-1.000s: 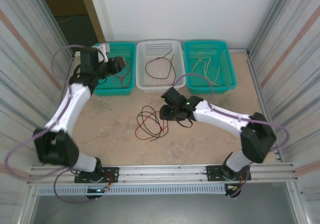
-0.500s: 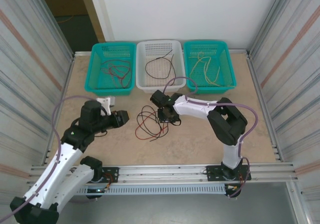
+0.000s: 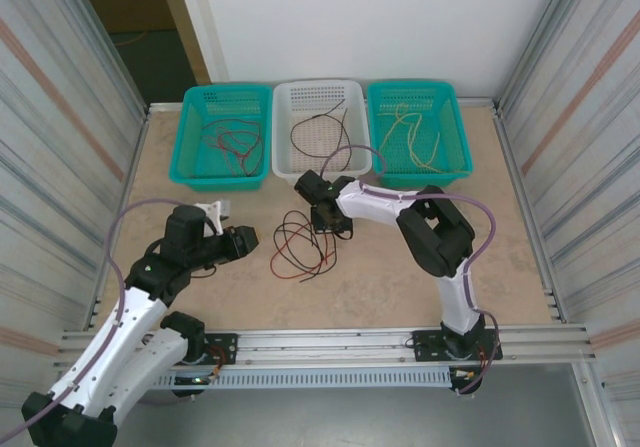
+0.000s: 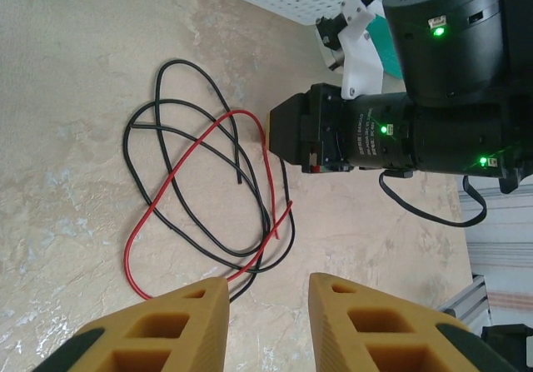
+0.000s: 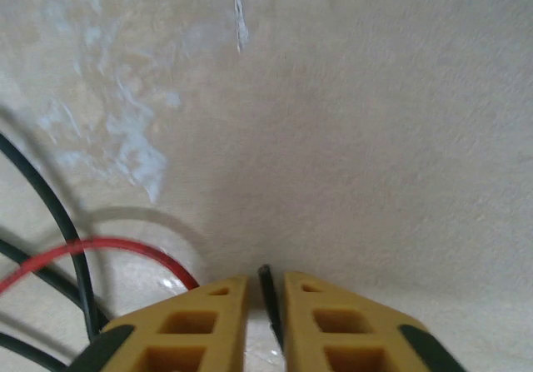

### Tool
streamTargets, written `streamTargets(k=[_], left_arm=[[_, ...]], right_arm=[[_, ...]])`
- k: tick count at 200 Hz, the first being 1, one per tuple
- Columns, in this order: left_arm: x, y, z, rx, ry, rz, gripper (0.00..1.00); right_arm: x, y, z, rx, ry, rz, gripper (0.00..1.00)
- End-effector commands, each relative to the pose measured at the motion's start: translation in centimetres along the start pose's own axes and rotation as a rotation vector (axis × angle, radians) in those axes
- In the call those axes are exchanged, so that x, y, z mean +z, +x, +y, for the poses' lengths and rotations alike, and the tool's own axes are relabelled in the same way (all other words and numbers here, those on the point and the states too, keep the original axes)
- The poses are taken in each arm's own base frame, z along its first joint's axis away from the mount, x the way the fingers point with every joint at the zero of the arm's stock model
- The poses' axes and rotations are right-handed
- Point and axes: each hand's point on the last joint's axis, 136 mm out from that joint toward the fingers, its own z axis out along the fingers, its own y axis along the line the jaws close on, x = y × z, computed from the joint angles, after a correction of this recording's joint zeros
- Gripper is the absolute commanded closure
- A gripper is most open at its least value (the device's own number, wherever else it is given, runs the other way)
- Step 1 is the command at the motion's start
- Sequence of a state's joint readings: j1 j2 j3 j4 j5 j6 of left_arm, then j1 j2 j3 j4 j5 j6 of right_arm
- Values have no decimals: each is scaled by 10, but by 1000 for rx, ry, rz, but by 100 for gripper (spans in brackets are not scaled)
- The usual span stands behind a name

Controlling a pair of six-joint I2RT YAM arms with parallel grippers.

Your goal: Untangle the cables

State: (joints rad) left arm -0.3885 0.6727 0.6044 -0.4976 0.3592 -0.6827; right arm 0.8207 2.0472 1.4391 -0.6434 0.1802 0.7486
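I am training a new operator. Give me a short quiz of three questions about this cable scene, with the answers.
1. True or false: the yellow cables lie in the right teal basket.
2. What do the right arm's jaws pinch? A: a red cable. B: a black cable. C: nothing.
3. Which colours of cable lie tangled on the table?
Key: 1 true. 2 C, the jaws are still closing on a black cable. 3 red and black.
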Motion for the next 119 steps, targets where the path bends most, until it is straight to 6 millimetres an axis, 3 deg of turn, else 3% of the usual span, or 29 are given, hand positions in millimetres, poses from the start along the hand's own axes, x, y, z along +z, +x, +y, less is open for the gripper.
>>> streamTargets(k=[1, 22, 42, 58, 93, 119], left_arm=[[0, 2, -3, -6, 26, -1, 68], [0, 0, -6, -1, 39, -7, 67], [1, -4, -16, 13, 82, -13, 64], [1, -9, -31, 39, 153, -28, 58], [-3, -21, -76, 168, 329, -82, 38], [-4, -31, -107, 299, 426, -112, 30]], right_arm=[[5, 5, -12, -9, 74, 18, 91], [-8, 3, -12, -9, 67, -10, 97], [-40, -1, -4, -31, 26, -80, 100], [-83, -6, 7, -59, -18, -163, 100], [-198, -14, 30, -145, -164, -401, 100], [-259, -21, 38, -157, -309, -500, 100]])
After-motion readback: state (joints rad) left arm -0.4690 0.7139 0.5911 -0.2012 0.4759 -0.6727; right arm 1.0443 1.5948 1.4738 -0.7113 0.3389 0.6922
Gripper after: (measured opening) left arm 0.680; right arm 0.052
